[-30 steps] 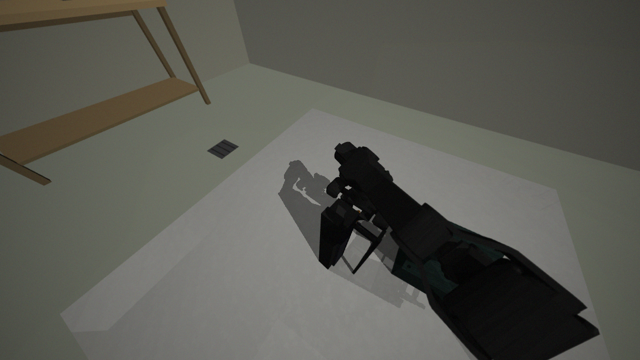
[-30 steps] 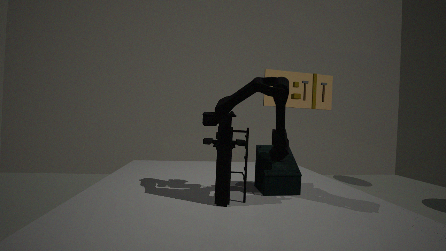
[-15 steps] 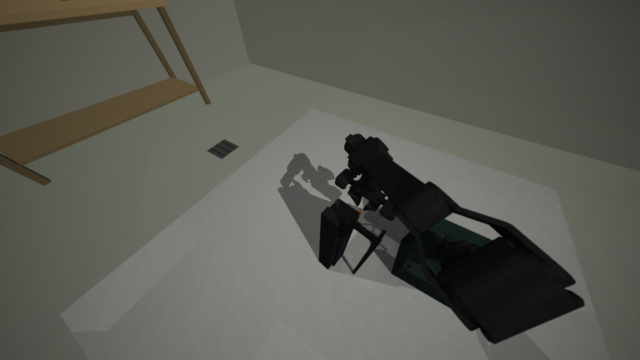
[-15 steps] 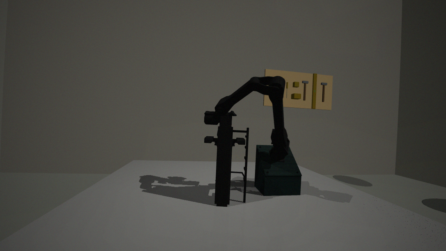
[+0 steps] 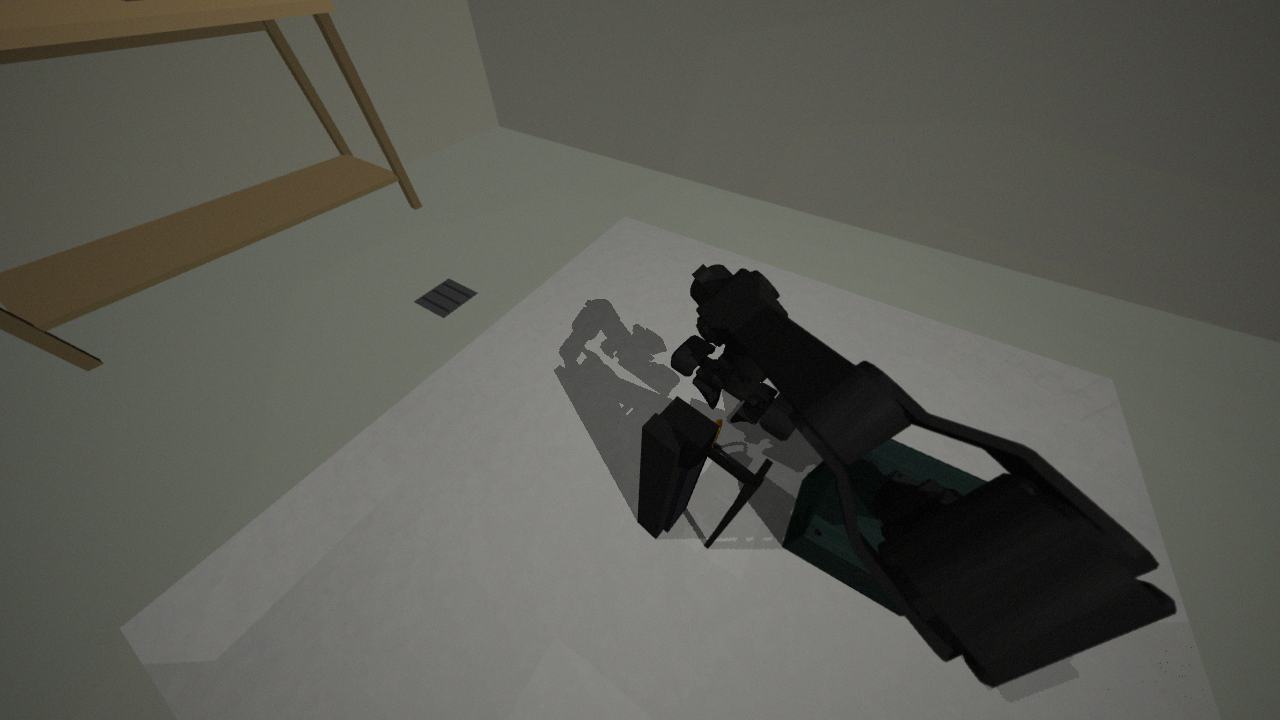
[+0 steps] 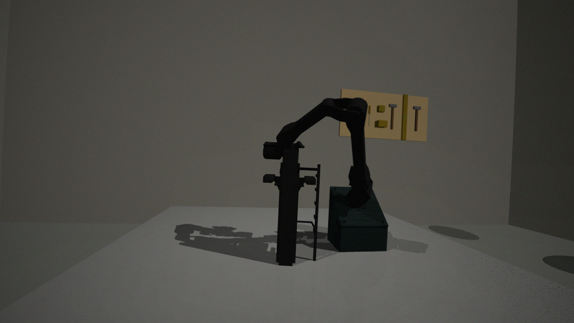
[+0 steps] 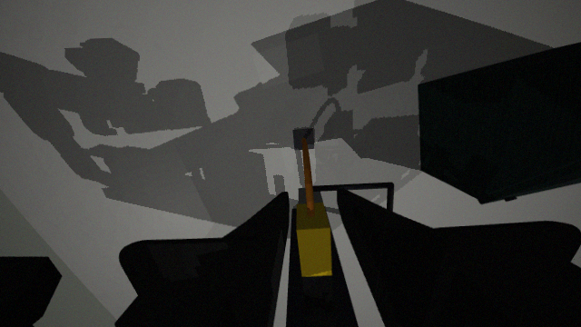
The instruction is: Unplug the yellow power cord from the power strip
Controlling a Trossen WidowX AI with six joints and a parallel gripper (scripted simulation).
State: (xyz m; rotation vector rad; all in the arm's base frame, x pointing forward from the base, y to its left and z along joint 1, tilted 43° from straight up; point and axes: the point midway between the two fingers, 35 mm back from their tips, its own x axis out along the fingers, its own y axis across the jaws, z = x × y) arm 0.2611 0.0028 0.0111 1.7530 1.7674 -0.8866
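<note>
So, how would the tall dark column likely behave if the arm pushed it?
The column would probably tip rather than slide, being tall on a narrow foot. The thin frame beside it, joined by crossbars, might brace that side. Its straight edges suggest it is stiff; its weight I can't tell.

Slim gaps beside the plug, clutter on one flank

Narrow free slots flank the yellow plug [image 7: 314,252] between the parted fingers of the gripper [image 5: 723,408] [image 6: 289,180] [image 7: 312,196]. An orange cord [image 5: 717,429] [image 7: 308,170] crosses the space ahead in the wrist view. A thin black frame [image 5: 739,503] [image 6: 317,212] [image 7: 354,186] and green base box [image 5: 845,568] [image 6: 363,238] [image 7: 499,123] obstruct one side.
</note>
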